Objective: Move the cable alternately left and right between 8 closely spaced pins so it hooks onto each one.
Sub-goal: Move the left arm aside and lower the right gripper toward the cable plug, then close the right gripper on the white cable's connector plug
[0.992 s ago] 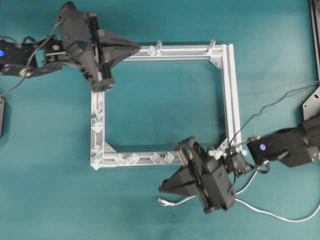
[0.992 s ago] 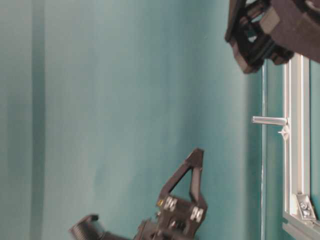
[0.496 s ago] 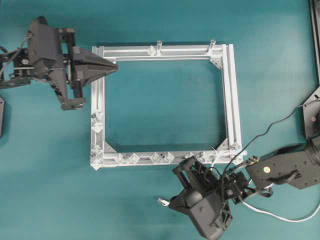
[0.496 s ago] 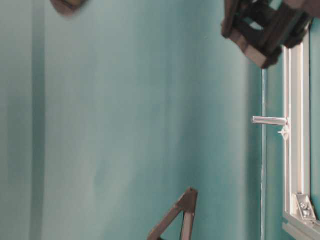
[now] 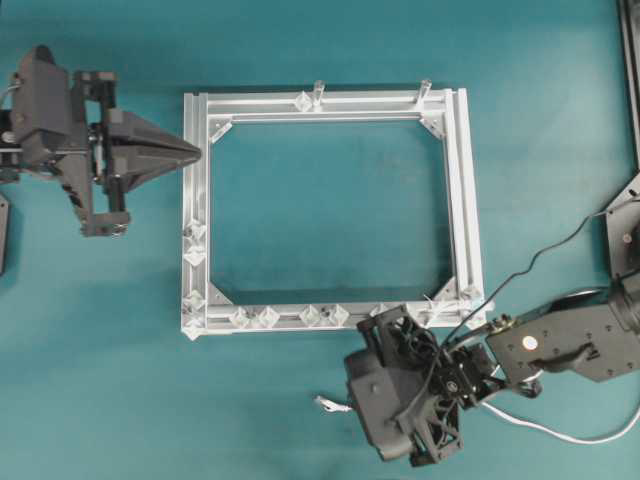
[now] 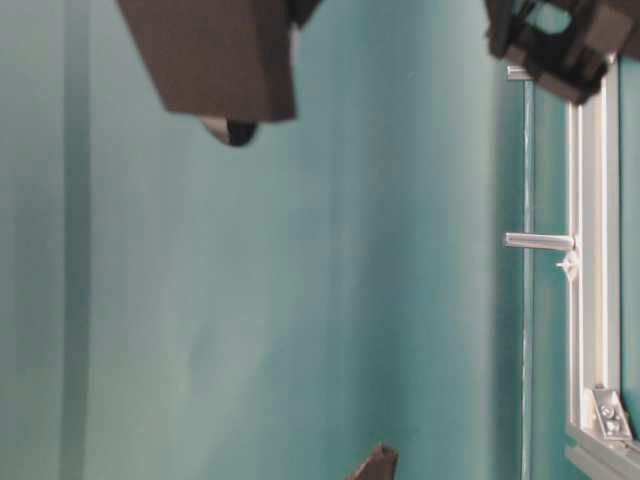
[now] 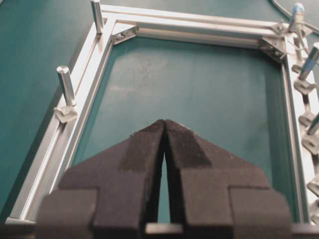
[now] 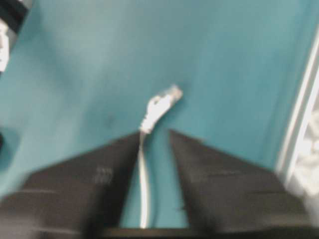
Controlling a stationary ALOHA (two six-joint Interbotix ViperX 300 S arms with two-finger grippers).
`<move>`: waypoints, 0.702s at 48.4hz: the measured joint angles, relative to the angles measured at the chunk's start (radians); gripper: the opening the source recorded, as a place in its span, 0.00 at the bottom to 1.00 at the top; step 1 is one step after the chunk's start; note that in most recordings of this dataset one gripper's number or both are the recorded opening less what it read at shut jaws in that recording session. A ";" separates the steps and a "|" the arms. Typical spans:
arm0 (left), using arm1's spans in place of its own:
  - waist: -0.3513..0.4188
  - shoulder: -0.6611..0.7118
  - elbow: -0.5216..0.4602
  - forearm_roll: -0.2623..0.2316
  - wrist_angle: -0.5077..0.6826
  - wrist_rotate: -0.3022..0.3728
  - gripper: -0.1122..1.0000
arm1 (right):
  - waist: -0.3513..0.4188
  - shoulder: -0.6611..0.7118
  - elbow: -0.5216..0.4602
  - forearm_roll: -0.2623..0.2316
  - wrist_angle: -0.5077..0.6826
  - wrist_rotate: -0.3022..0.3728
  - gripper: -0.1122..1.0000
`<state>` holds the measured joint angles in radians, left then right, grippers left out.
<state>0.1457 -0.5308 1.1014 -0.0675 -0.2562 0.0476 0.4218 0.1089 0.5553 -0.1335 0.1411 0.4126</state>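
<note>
The white cable (image 8: 144, 184) lies loose on the teal mat between the open jaws of my right gripper (image 8: 154, 133), close to the left finger, with its plug (image 8: 162, 104) just past the tips. From overhead the plug (image 5: 325, 403) shows left of my right gripper (image 5: 355, 395), below the frame's bottom rail. The small translucent pins (image 5: 325, 316) stand in a row on that rail. Thin white strands show at the rail's right corner (image 5: 432, 303). My left gripper (image 5: 198, 150) is shut on nothing, its tip (image 7: 163, 122) at the left rail.
The silver aluminium frame (image 5: 458, 200) forms a rectangle. Two grey posts (image 5: 318, 92) stand on its top rail. More cable (image 5: 560, 436) trails off to the lower right. A blurred dark arm part (image 6: 215, 55) fills the top of the table-level view.
My left gripper has drawn back leftward from the frame's top-left corner. My right gripper moved down away from the bottom rail and opened, leaving the cable loose between its jaws.
</note>
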 measured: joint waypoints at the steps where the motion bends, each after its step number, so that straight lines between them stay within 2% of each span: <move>1: 0.000 -0.008 0.003 0.002 0.003 0.000 0.10 | 0.000 0.000 0.000 0.000 0.003 0.014 0.59; 6: 0.000 -0.040 0.018 0.000 0.023 -0.002 0.10 | 0.000 0.000 -0.002 0.000 0.008 0.078 0.84; 8: -0.002 -0.052 0.025 0.000 0.031 0.000 0.10 | 0.000 0.000 -0.002 0.000 0.009 0.095 0.87; 20: -0.002 -0.143 0.072 0.002 0.078 -0.002 0.10 | 0.000 0.035 -0.018 0.000 0.000 0.167 0.87; 34: -0.002 -0.285 0.149 0.000 0.094 -0.002 0.10 | 0.000 0.127 -0.091 0.000 -0.005 0.184 0.87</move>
<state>0.1442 -0.8161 1.2502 -0.0675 -0.1626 0.0460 0.4218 0.2362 0.4648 -0.1335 0.1365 0.5967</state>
